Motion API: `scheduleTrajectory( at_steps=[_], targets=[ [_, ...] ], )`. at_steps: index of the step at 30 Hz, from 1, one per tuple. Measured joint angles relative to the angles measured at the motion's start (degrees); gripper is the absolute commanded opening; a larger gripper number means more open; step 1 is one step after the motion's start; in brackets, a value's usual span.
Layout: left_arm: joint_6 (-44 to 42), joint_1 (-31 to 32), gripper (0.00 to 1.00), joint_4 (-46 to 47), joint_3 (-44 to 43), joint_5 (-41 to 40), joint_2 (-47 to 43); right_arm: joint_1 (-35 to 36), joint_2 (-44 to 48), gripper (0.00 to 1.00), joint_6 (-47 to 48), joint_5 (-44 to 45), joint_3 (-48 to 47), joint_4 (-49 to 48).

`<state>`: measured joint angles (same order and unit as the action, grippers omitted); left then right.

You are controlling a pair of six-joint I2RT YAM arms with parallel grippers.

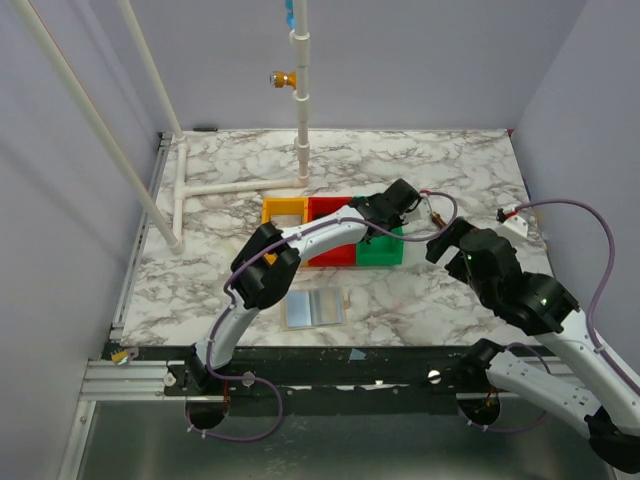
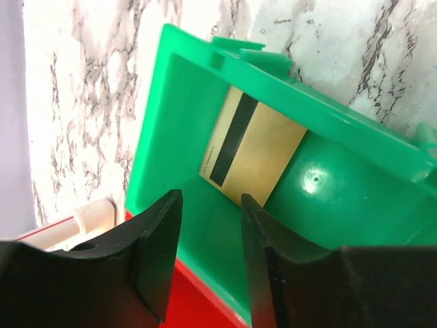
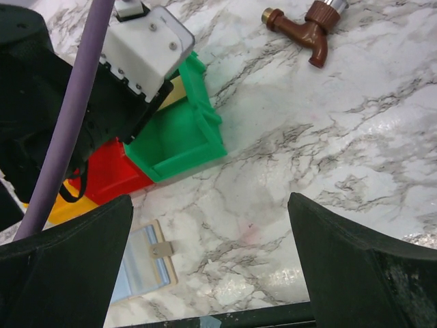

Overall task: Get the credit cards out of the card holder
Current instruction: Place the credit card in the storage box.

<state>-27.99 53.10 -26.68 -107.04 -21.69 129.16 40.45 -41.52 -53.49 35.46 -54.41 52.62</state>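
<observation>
three moulded plastic trays, yellow [image 1: 284,212], red [image 1: 333,254] and green [image 1: 385,250], are sitting side by side on the glossy, marble-veined counter [image 1: 450,170]. each is showing as a shallow open box with straight walls. one thin, flat tan card [image 2: 254,147] with a black magnetic stripe is lying inside the green tray, close to one wall. the card holder [image 1: 315,308] is lying spread open on the counter nearer the arm bases, apart from the trays. its grey-blue lining is facing up, with a tan edge and a small tab showing. the left arm [image 1: 300,240] is arching over the red tray and dipping its wrist into the green one. the left jaws are standing apart near the card, gripping nothing. the right arm [image 1: 510,280] is bending to the right of the trays, and the right jaws are spreading wide above the counter, holding nothing.
</observation>
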Motion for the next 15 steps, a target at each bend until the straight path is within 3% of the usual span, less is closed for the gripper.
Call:
scheduleTrajectory(
  at_steps=[9,15],
  targets=[
    [9.7,-0.3,0.48,-8.8,-5.2,4.0,-6.2,0.0,-2.1,1.00,2.9,-5.1,1.7,-4.9],
    [22.6,-1.8,0.48,-12.8,1.7,9.8,-19.7,0.8,-7.3,1.00,4.2,-9.9,4.6,-9.4]
  ],
)
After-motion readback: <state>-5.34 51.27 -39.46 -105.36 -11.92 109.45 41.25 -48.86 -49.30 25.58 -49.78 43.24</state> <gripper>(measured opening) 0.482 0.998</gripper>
